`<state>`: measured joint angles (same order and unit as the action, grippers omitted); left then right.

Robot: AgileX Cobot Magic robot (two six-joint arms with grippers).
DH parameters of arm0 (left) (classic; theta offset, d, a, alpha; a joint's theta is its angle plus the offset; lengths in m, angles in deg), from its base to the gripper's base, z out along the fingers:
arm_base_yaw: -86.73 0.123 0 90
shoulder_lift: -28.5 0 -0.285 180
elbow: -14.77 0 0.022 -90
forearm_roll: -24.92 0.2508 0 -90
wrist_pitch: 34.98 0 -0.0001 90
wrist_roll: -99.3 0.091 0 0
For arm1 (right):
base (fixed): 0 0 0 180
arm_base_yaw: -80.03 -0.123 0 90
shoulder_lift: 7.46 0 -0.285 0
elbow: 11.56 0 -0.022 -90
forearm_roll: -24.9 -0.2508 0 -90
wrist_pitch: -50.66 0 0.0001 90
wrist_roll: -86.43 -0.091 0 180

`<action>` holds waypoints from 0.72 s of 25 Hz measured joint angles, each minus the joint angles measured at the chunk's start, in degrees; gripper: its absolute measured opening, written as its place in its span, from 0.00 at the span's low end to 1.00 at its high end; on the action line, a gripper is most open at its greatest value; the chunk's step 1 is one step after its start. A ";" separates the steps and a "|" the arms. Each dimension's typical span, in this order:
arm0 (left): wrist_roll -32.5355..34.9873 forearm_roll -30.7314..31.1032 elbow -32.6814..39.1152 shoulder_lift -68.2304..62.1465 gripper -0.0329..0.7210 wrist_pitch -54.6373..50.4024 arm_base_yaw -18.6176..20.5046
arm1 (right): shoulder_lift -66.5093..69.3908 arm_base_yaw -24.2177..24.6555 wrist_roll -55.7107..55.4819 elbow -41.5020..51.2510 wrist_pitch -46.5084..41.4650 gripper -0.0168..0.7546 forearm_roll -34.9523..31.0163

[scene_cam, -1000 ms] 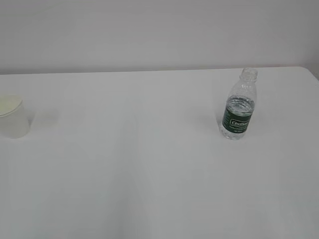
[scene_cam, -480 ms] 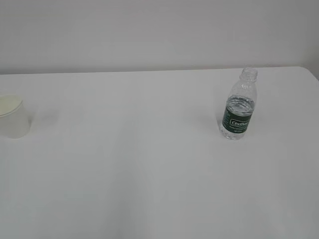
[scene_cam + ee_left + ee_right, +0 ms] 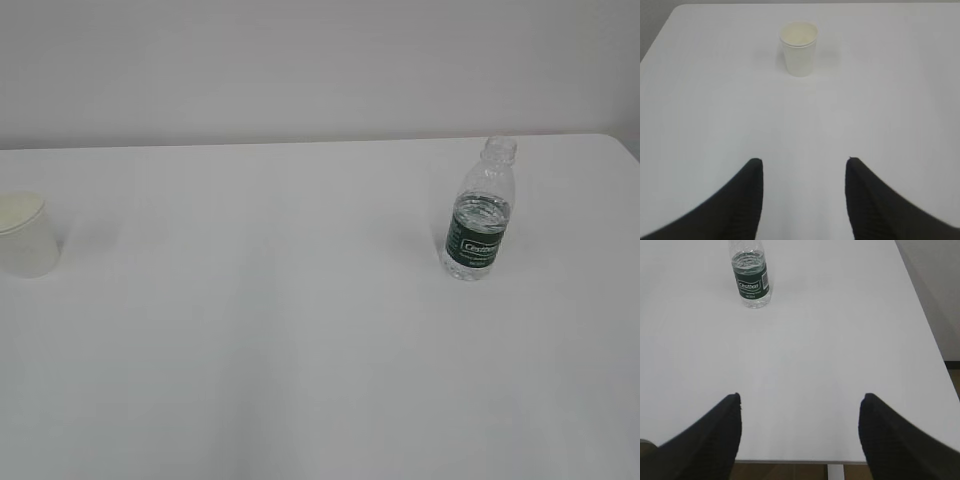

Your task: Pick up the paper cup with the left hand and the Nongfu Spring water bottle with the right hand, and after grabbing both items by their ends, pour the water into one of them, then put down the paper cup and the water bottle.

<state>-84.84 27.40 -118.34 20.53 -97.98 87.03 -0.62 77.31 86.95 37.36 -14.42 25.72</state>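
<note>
From the exterior camera I see neither arm. The small cream tapered paper cup (image 3: 23,233) stands upright at the far left edge of the white table (image 3: 300,330), and the small clear ribbed water bottle with a dark green label (image 3: 479,212) stands upright towards the right, well apart from it.

On my left wrist camera, the left hand (image 3: 804,165) has its black jaws spread and empty. The cup (image 3: 799,48) sits straight ahead, slightly left of centre, its long axis vertical.

On my right wrist camera, the right hand (image 3: 800,399) is spread wider and also empty. The bottle (image 3: 749,275) stands ahead and off to the left, so I judge that arm must angle left as it reaches.
</note>
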 joint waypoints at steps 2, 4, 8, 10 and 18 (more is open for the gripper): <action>0.00 0.00 0.00 0.00 0.59 0.00 0.00 | 0.00 0.00 0.00 0.00 0.00 0.74 0.00; 0.00 0.00 0.00 0.00 0.66 0.00 0.00 | 0.00 0.00 0.00 0.00 0.00 0.74 0.00; 0.00 0.00 0.00 0.00 0.81 0.00 0.00 | 0.00 0.00 0.00 0.00 0.00 0.74 0.00; 0.00 0.00 0.00 0.00 0.83 0.00 0.00 | 0.00 0.00 0.00 0.00 0.00 0.74 0.00; 0.00 0.00 0.00 0.00 0.80 0.00 0.00 | 0.00 0.00 0.00 0.00 0.00 0.74 0.00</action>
<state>-84.84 27.40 -118.34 20.53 -97.98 87.03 -0.62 77.31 86.95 37.36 -14.42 25.72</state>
